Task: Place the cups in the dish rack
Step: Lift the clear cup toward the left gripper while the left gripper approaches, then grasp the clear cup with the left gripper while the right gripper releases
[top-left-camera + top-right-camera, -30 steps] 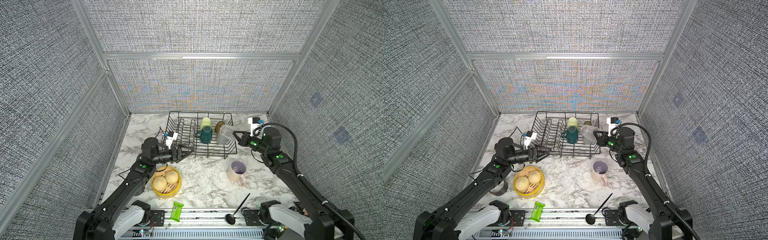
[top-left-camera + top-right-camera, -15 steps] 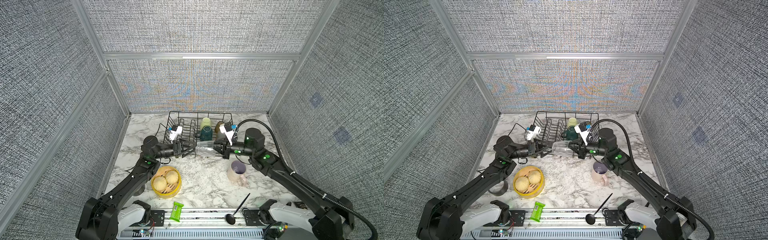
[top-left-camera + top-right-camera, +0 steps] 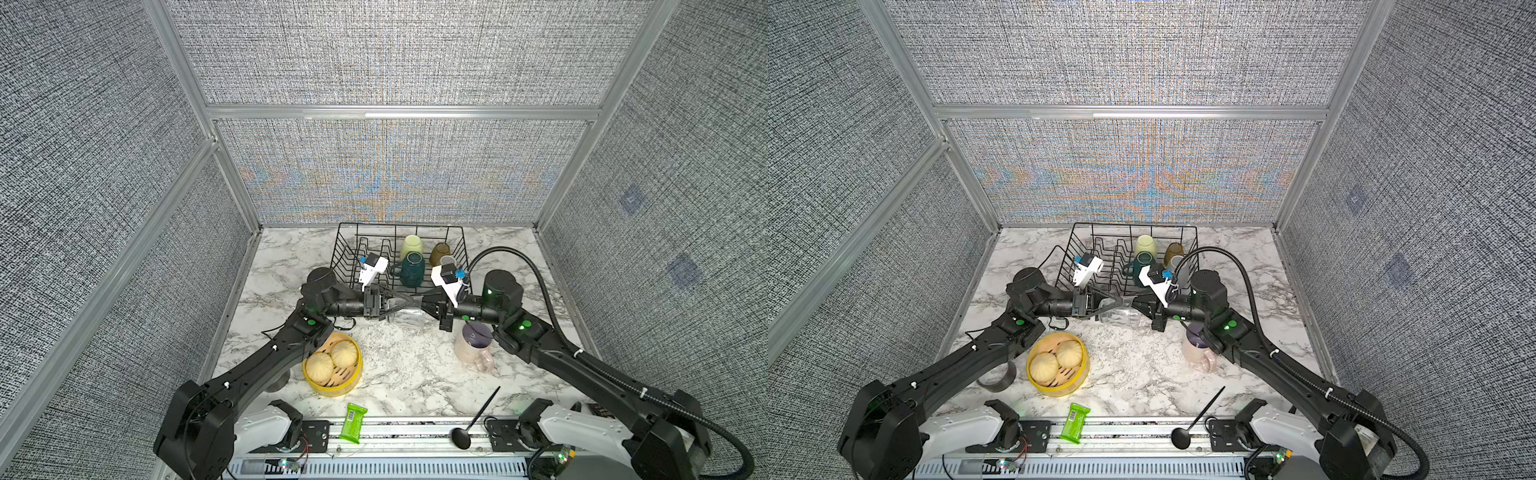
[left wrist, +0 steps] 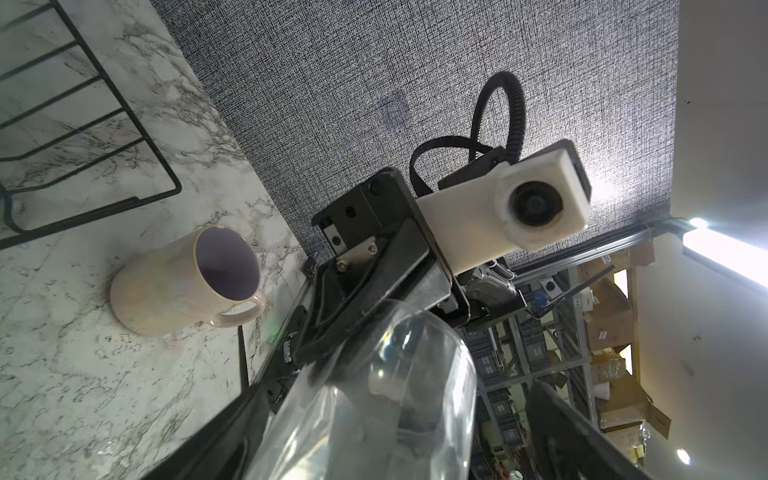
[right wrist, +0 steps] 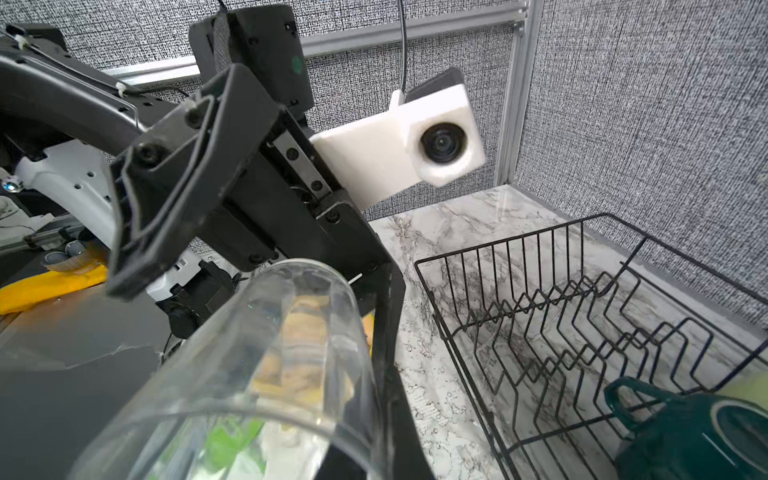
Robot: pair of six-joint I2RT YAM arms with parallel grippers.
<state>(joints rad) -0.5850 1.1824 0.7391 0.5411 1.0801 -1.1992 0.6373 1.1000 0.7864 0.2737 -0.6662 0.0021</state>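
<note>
1. My right gripper [image 3: 420, 306] is clamped tight on the clear glass [image 3: 405, 323].
2. My left gripper [image 3: 409, 308] spreads wide around the glass's other end.
3. The glass hangs sideways in the air, just in front of the dish rack [image 3: 345, 249].

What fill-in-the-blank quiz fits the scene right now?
1. The right gripper is shut on the clear glass; the left gripper is ____.
2. The pink mug stands ____ the dish rack.
3. The yellow steamer basket holds ____ buns.
Missing: open; outside; two.
</note>
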